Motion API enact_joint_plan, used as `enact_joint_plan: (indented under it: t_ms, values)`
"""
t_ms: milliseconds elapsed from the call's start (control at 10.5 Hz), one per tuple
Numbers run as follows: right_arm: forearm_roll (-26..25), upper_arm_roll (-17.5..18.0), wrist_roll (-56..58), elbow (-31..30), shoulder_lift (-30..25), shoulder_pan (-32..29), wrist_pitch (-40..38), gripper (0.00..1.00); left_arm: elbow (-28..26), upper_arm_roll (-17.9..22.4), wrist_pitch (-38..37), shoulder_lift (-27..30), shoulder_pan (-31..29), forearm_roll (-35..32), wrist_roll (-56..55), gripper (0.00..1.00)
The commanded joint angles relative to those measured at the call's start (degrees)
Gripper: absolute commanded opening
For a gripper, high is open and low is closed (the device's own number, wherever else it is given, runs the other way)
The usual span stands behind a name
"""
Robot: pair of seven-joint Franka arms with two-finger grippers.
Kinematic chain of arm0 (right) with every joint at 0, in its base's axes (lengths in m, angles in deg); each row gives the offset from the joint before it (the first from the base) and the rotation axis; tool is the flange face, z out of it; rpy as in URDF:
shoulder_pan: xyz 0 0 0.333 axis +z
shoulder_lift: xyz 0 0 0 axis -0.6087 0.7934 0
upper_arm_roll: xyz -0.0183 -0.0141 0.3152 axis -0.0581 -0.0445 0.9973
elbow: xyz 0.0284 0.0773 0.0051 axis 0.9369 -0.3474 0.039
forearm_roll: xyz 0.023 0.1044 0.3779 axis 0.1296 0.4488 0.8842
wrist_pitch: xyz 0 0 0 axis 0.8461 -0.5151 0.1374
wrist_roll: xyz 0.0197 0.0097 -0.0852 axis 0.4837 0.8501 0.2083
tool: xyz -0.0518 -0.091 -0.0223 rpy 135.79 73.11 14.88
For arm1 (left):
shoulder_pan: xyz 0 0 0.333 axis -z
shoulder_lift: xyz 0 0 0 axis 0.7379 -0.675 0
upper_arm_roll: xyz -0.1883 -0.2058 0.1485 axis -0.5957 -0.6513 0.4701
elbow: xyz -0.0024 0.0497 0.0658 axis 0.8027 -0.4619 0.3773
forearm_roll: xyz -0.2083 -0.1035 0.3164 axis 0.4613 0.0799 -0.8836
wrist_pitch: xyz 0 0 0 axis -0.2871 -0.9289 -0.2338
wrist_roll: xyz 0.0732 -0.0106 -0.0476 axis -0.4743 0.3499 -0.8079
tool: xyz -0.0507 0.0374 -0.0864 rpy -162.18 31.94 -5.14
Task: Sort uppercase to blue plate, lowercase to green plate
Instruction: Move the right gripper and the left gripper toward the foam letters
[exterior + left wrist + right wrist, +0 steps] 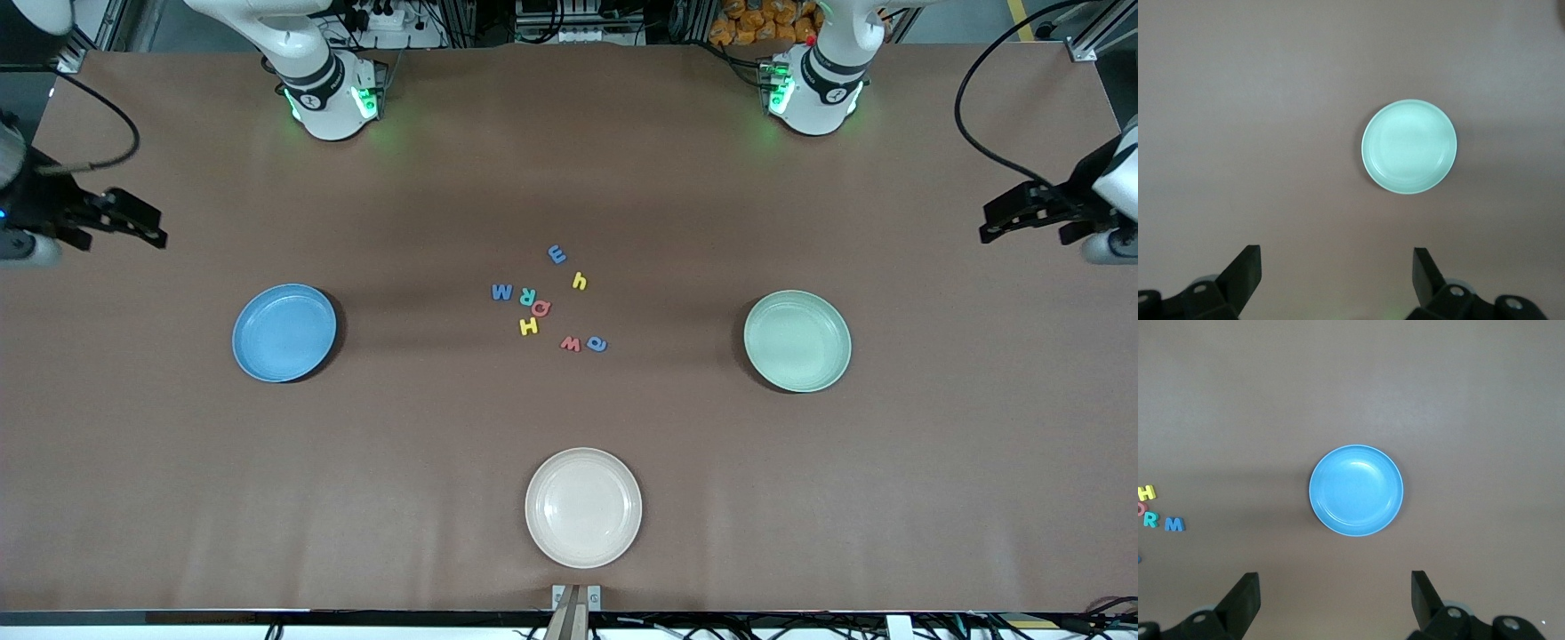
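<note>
The foam letters lie in a loose cluster at the table's middle: uppercase blue M (502, 292), teal R (526, 296), red Q (540, 308) and yellow H (528, 326); lowercase yellow h (580, 281), red w (570, 344), blue a (597, 344) and a blue E-shaped letter (556, 254). The blue plate (284, 332) sits empty toward the right arm's end, the green plate (797, 340) empty toward the left arm's end. My right gripper (158, 228) (1334, 580) hangs open over bare table at its end. My left gripper (987, 222) (1337, 257) hangs open likewise. Neither holds anything.
A cream-white plate (583, 507) stands empty near the front camera, in line with the letters. Brown cloth covers the whole table. The right wrist view catches the blue plate (1356, 490) and the M (1175, 524); the left wrist view shows the green plate (1409, 146).
</note>
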Motion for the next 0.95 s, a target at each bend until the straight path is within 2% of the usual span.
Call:
enact_joint_plan:
  t_ms: [0,381,667,858]
  values:
    - [0.45,0.38,-3.57,0.49,3.94,2.42,2.94,1.0,-0.61,-0.04,-1.47,-3.72,0.09,4.13,-2.64,1.0]
    - [4.22,0.38,-12.7,-0.04,11.5,8.56,8.56,1.0,-2.29,-0.91,-0.26,-10.57,2.63,12.48,-11.78,1.0]
    - [4.23,0.38,-22.29,-4.86,15.37,15.33,19.27,1.0,-2.29,-1.53,7.2,-13.74,7.72,12.06,-22.24,1.0]
    - [4.23,0.38,-28.87,-5.75,18.54,19.37,23.23,1.0,-2.03,-2.15,10.63,-16.02,9.66,12.49,-26.92,1.0]
